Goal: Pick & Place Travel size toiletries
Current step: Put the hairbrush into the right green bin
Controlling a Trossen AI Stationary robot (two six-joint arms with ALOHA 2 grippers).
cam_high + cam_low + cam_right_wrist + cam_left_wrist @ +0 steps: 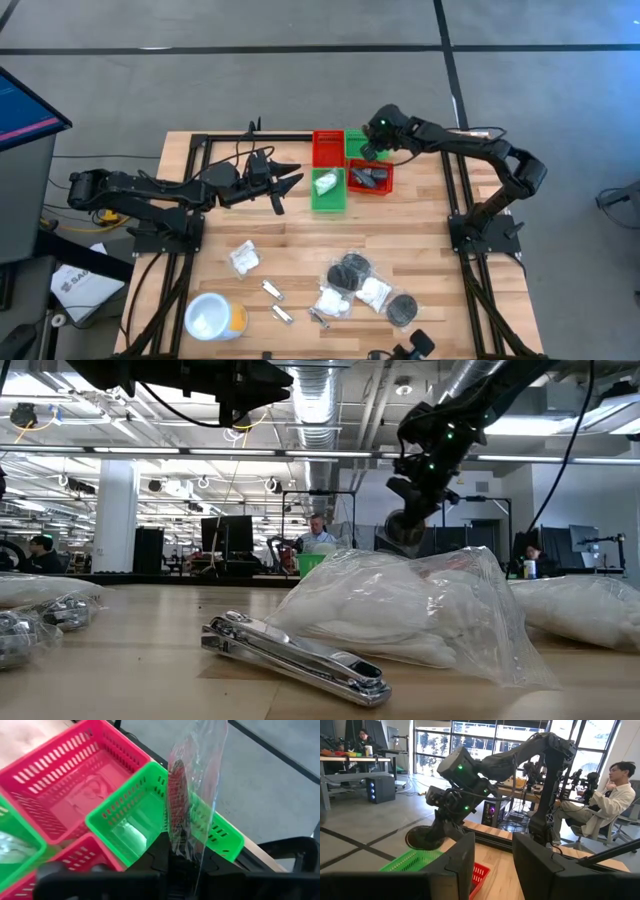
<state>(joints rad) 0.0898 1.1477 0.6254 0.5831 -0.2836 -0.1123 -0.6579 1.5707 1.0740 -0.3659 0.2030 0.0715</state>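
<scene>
The right gripper (172, 851) pinches a black disc in clear wrap (192, 795) — directly below it sits the far green bin (150, 815). The left gripper (290, 185) hovers spread, beside the bins.

Most of the black disc (176, 795) is masked by its crinkled clear wrap in the right wrist view – only a dark edge is seen. The right gripper (172, 851) fingertips are blocked by that wrap too. The grey items in the red bin (372, 179) can't be identified from above – too small.
</scene>
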